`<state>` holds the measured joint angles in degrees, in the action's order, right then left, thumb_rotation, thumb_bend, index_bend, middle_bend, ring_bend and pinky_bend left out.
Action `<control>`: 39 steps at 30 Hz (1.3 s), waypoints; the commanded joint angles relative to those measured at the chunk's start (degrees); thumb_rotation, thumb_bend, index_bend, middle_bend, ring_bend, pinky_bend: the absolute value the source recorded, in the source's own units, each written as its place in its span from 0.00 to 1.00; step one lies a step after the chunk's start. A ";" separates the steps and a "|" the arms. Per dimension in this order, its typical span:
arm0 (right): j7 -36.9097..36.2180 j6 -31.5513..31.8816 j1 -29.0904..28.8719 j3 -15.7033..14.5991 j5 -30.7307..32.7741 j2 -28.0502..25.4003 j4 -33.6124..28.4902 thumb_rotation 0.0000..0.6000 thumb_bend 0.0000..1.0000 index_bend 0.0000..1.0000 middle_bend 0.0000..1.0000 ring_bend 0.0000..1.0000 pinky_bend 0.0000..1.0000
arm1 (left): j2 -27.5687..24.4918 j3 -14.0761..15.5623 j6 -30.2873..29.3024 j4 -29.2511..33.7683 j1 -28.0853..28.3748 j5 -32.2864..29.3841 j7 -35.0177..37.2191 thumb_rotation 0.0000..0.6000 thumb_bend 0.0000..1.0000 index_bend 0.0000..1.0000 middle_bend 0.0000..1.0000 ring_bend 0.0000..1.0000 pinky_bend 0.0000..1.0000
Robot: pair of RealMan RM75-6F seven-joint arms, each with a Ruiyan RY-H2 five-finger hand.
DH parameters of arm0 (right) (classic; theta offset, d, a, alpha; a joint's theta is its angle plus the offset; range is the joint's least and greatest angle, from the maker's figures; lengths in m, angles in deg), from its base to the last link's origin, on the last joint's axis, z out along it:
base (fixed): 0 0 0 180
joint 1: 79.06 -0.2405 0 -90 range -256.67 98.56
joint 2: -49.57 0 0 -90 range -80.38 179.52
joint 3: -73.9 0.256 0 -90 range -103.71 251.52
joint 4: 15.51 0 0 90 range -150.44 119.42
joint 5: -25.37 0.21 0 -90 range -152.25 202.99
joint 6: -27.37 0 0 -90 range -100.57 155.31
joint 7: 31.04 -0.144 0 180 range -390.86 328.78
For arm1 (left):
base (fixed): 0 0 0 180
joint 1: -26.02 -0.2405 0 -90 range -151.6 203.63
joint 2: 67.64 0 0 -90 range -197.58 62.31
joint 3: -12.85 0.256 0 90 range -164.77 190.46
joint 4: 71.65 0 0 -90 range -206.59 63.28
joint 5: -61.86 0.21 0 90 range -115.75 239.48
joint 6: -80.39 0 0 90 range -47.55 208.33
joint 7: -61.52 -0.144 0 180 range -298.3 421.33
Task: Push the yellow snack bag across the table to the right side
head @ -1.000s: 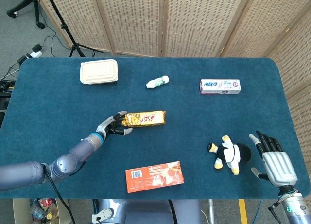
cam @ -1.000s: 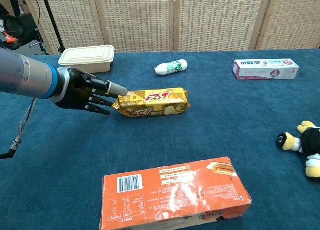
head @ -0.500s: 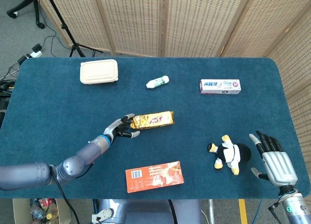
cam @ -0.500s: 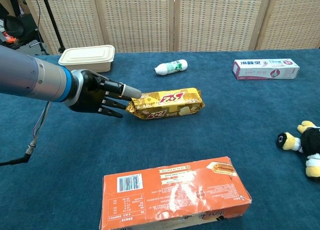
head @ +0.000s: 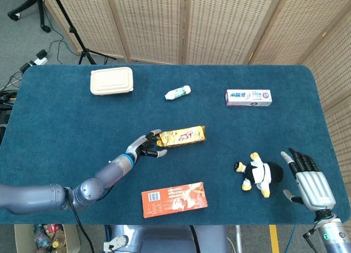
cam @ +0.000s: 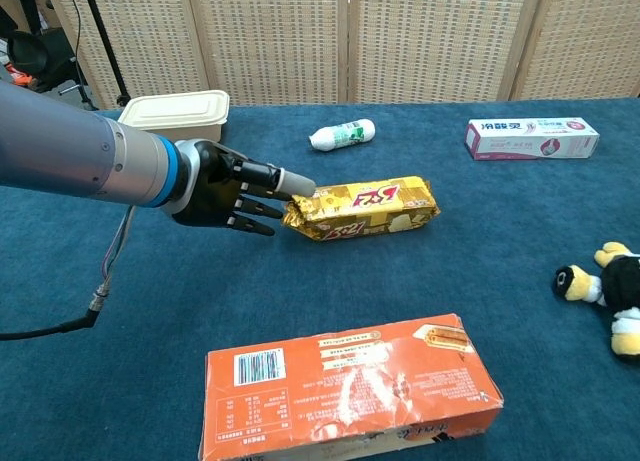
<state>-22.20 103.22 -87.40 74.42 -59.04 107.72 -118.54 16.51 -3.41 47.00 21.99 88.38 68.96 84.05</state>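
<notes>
The yellow snack bag (head: 182,136), a crinkled foil packet with red lettering, lies flat near the middle of the dark blue cloth-covered surface (head: 66,116), its long side running left to right. Your left hand (cam: 225,186) sits just at its left end, fingers spread and holding nothing, with one extended fingertip touching the crimped seam. I'd expect the packet to be light and a bit crushable, and likely to drag rather than glide on the cloth, so it may pivot if you press off-centre. Push on the middle of that left end, low and broad, rather than trying to grip it. It has a long way to go yet to reach the right side.

Your right hand (head: 308,183) hovers open at the near right corner, fingers apart, empty. It appears only in the head view, which also lays out the whole route: the black, white and yellow plush penguin (head: 256,173) lies near the right and slightly nearer you than the bag's line, the white toothpaste box (head: 248,97) beyond it. The chest view shows the fingertip contact far better, and puts the orange cardboard box (cam: 350,386) close in the foreground, well clear of the bag.
</notes>
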 commanded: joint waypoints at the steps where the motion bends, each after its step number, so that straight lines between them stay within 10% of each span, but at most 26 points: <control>1: -0.05 -0.03 0.00 -0.03 -0.03 -0.02 -0.02 1.00 0.24 0.01 0.00 0.00 0.08 | 0.47 -0.47 -0.62 -0.34 0.38 -0.36 -0.49 1.00 0.32 0.00 0.00 0.00 0.01; 39: -1.05 0.10 0.17 -0.38 -0.74 -0.52 -0.10 1.00 0.23 0.01 0.00 0.00 0.08 | 6.98 -4.93 -5.47 -0.52 -4.26 9.33 -3.50 1.00 0.32 0.00 0.00 0.00 0.01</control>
<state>-23.24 103.32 -87.24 74.03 -59.79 107.21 -118.65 25.08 -8.18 42.25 19.34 85.40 77.08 80.59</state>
